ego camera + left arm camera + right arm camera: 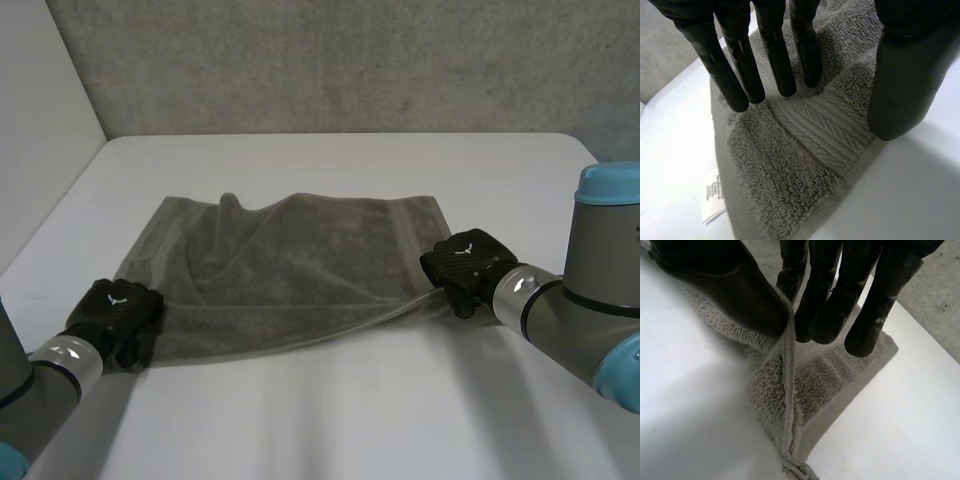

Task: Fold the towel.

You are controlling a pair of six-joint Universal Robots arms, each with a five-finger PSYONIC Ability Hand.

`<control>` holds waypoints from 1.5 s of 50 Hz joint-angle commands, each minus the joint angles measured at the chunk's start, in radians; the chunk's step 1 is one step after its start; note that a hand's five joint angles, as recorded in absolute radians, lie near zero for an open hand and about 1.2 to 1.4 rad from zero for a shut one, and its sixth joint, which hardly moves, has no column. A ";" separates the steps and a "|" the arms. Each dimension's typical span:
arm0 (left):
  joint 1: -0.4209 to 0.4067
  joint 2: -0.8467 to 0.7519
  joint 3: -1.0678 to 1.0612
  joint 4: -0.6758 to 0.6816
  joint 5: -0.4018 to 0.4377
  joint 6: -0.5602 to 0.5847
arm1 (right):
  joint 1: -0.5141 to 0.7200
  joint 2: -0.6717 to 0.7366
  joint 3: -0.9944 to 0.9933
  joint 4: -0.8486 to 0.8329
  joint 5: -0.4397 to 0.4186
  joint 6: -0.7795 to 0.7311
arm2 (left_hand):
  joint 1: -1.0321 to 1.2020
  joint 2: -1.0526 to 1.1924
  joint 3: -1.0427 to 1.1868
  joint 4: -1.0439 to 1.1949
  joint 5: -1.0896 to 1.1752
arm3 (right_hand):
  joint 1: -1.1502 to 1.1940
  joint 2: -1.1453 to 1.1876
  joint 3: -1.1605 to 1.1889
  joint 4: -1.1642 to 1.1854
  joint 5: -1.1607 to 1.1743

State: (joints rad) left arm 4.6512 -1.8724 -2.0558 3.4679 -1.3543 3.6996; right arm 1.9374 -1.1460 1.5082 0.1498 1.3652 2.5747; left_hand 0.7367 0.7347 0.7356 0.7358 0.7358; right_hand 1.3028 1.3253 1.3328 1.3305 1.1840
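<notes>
A grey towel (290,270) lies spread on the white table (350,420), with wrinkles along its far edge. My left hand (115,312) is at the towel's near left corner. In the left wrist view its fingers (775,55) reach down straight onto the towel (790,165), and the thumb stands apart past the towel's edge, so the hand is open. My right hand (465,265) is at the near right corner. Its thumb and fingers (840,295) pinch a raised strip of the towel's hem (788,390), lifted off the table.
A white care label (714,197) sticks out from under the towel's edge near my left hand. A grey wall (330,60) runs behind the table. Bare table lies in front of the towel.
</notes>
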 commanded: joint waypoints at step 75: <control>-0.045 -0.151 0.480 -0.328 0.067 -0.004 | -0.009 0.183 -0.499 0.428 0.015 -0.323 | 0.660 0.662 0.661 0.660 0.486 | 0.093 0.071 0.063 0.066 0.038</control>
State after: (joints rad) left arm 4.6593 -1.8387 -1.7307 3.1476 -1.2169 3.6959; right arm 1.8748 -1.1191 1.1525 0.6153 1.2862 2.2220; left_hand 1.4270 1.4971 1.5172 1.5109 1.4566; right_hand 1.3029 1.3253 1.3328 1.3304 1.2156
